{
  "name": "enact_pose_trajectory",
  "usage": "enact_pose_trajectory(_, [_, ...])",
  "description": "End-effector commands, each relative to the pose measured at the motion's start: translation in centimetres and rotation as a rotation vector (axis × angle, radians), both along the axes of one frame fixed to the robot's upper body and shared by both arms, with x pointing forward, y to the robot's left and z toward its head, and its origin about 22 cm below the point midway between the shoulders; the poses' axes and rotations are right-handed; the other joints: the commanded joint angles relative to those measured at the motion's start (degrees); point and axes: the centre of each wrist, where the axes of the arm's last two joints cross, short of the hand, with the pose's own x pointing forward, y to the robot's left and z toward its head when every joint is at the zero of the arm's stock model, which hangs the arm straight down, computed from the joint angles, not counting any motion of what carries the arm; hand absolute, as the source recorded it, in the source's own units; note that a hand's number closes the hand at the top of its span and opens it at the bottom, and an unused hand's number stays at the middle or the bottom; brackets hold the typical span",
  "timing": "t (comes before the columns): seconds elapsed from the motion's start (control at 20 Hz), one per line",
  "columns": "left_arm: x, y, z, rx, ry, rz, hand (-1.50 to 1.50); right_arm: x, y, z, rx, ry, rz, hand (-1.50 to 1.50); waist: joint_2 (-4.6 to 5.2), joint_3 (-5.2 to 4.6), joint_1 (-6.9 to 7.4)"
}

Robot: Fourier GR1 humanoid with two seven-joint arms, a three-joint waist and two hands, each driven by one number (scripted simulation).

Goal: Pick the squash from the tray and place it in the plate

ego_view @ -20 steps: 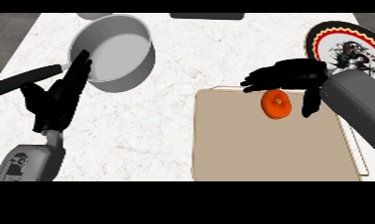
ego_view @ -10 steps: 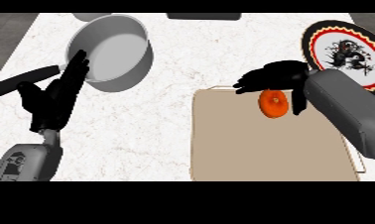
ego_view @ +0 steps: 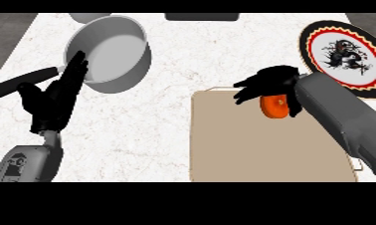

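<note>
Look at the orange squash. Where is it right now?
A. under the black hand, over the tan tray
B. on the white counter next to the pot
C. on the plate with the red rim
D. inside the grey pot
A: the squash shows beneath the curled fingers of the right hand, above the tray, not at the plate.

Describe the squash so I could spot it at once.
Find the tan tray at the counter's lower right. At its top edge, the robot's right hand curls over a small orange squash. It is the only orange thing there.
</note>
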Motion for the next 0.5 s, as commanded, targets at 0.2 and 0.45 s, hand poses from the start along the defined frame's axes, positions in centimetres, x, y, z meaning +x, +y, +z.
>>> enact_pose_trajectory(0.2, [0.2,-0.7,-1.8,-0.01,0.07,0.002,0.0,-0.9,1.8,-1.6,0.042,0.094,0.209,1.5,0.81,-0.34,-0.42])
enact_pose_trajectory(0.45, [-0.5,-0.8,-2.3,-0.001,0.085,-0.007,0.0,-0.2,0.5,-0.4,0.072,0.13,0.176,1.5,0.74,-0.34,-0.12])
